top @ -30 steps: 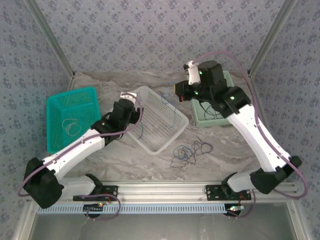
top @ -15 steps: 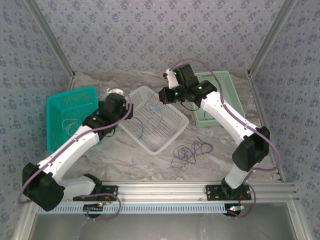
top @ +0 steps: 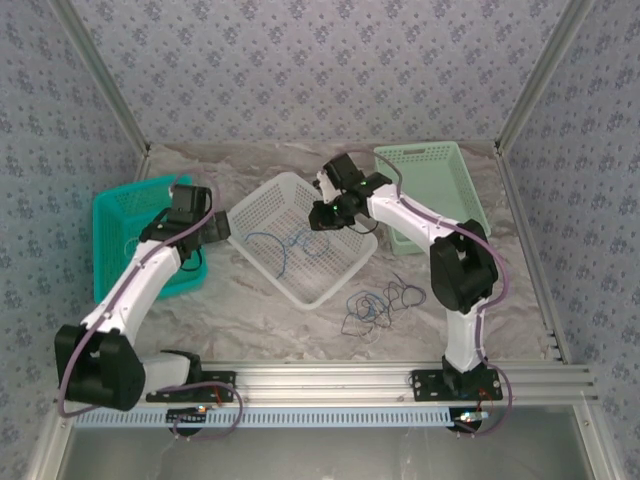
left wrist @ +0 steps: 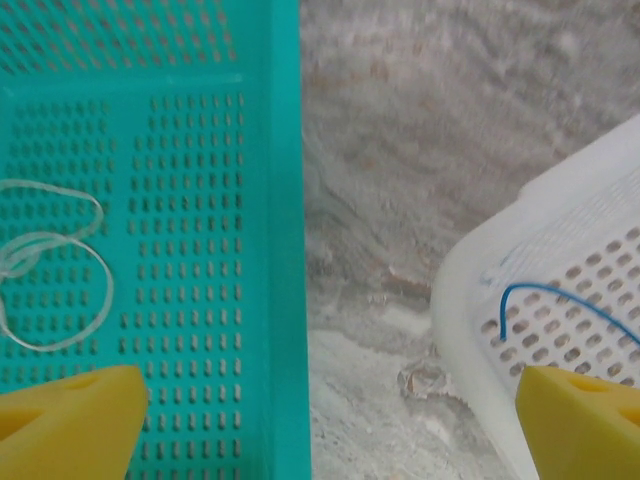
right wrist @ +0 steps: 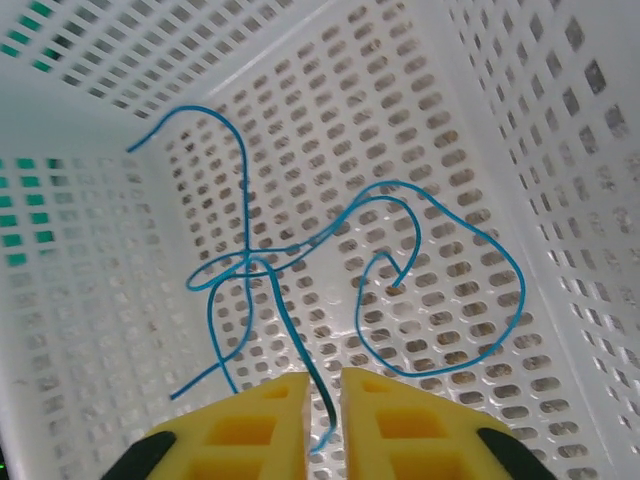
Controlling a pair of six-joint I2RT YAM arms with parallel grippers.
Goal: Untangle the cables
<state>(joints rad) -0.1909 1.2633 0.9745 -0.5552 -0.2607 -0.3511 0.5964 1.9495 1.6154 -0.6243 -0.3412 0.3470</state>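
Evidently the sorting has been set up by colour, one basket to a wire. The blue cable [right wrist: 247, 262] is laid in loose loops on the floor of the white basket [right wrist: 520, 120], and one strand of it is drawn up into the narrow slit of the right gripper [right wrist: 322, 395], whose yellow fingers [right wrist: 268, 415] are still almost together around it; the wire is judged to be coming free there, being let go into the basket. The left gripper [left wrist: 325, 410] is held with its jaws spread wide and nothing between them, poised over the strip of table [top: 250, 320] between the teal basket [left wrist: 285, 150] and the white one, probably so that it is kept out of the other arm's way. A pale cable [left wrist: 18, 258] is seen lying alone in the teal basket, apparently already sorted. The rest of the cables are left as a small tangle [top: 380, 303] on the table, near the white basket's front corner and well apart from both grippers, so the task is judged to be part done. The green basket [top: 440, 190] is partly covered by the right arm in the top view, and whether anything lies in it cannot be told. The strands of the tangle are too thin for their number or colours to be made out with any certainty. The pale cable's loops are cut off at the left edge of the wrist picture.
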